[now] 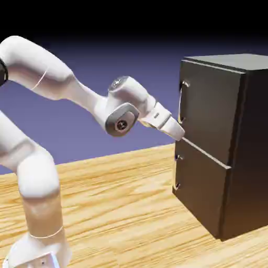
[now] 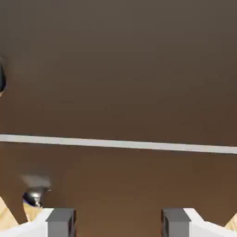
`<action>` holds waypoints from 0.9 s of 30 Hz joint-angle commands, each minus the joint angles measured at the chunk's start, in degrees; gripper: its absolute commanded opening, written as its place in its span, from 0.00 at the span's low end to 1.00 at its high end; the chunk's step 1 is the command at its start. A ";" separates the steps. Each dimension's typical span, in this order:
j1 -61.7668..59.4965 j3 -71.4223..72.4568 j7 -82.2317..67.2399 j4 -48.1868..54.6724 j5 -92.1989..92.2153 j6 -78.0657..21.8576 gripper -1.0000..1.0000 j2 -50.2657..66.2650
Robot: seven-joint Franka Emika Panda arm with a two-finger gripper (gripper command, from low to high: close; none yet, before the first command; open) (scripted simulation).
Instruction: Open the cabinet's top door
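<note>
the tall dark grey-black boxy cabinet (image 1: 225,141) stands on the right of the pale wood-grain worktop (image 1: 120,209), and its front faces left toward the white jointed robot arm (image 1: 57,84). the flat dark grey top door (image 1: 207,112) is the taller upper panel and looks shut, flush above the shorter dark lower panel (image 1: 201,191). as a rigid slab on a hinge it should swing stiffly rather than flex, and its smooth face offers no purchase. the place to take hold is the thin curved silver handle (image 1: 183,102) along its near left edge, a slim, probably slippery bar that needs a square pinch.

the white two-finger hand (image 1: 177,131) sits low, just at the pale seam (image 2: 115,144) between the panels, below that handle. in the hand view its grey fingertips (image 2: 60,221) stand apart with nothing between them, so it is released. open room lies left of the cabinet for the door to swing out.
</note>
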 commanded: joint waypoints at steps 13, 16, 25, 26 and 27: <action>-11.39 13.60 -20.00 3.75 32.40 -2.51 0.50 -7.23; -14.02 16.74 -24.62 4.62 39.88 -3.09 0.50 -8.90; -21.91 26.15 -38.46 7.21 62.31 -4.83 0.50 -13.90; -22.78 27.20 -40.00 7.50 64.80 -5.02 0.50 -14.46; -23.66 28.24 -41.54 7.79 67.29 -5.22 0.50 -15.01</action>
